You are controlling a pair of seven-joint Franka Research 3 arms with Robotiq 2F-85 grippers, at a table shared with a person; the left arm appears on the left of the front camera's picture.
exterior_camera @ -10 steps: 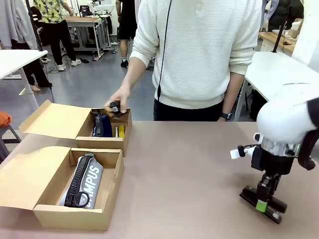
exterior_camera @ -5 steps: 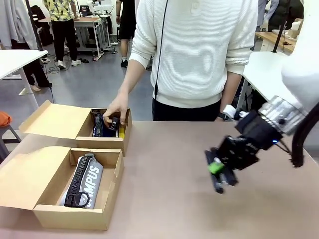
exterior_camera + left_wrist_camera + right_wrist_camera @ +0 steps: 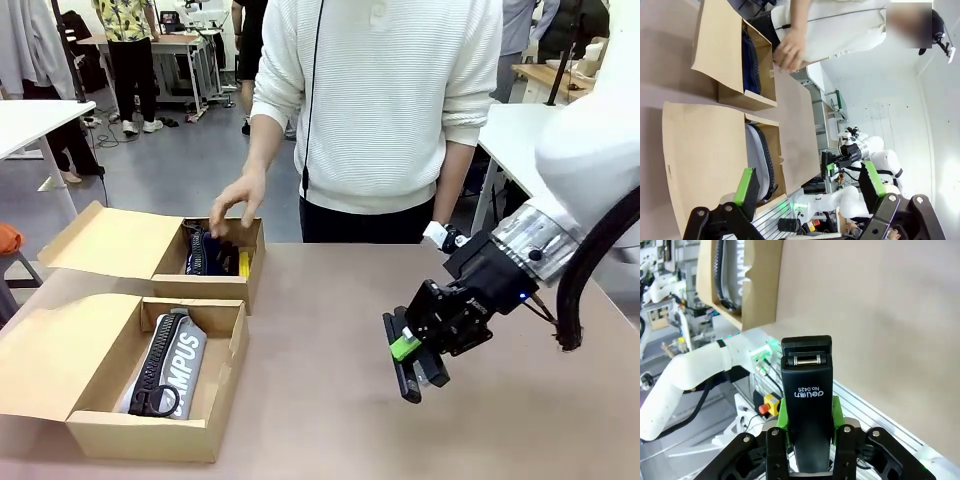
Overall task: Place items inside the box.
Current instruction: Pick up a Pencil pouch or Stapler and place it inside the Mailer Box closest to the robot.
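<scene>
The right gripper point(image 3: 404, 349) is clamped on a black stapler point(image 3: 411, 384), which sticks out past its fingertips above the counter point(image 3: 320, 400), well right of the nearer box point(image 3: 150, 440) (a grey pouch point(image 3: 170, 362) lies inside). The left gripper point(image 3: 809, 186) stands apart, holding nothing.

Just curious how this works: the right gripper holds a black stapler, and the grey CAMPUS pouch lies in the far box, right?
Not quite: the front view shows the grey CAMPUS pouch in the near box, on the robot's side. The right gripper does hold a black stapler.
</scene>
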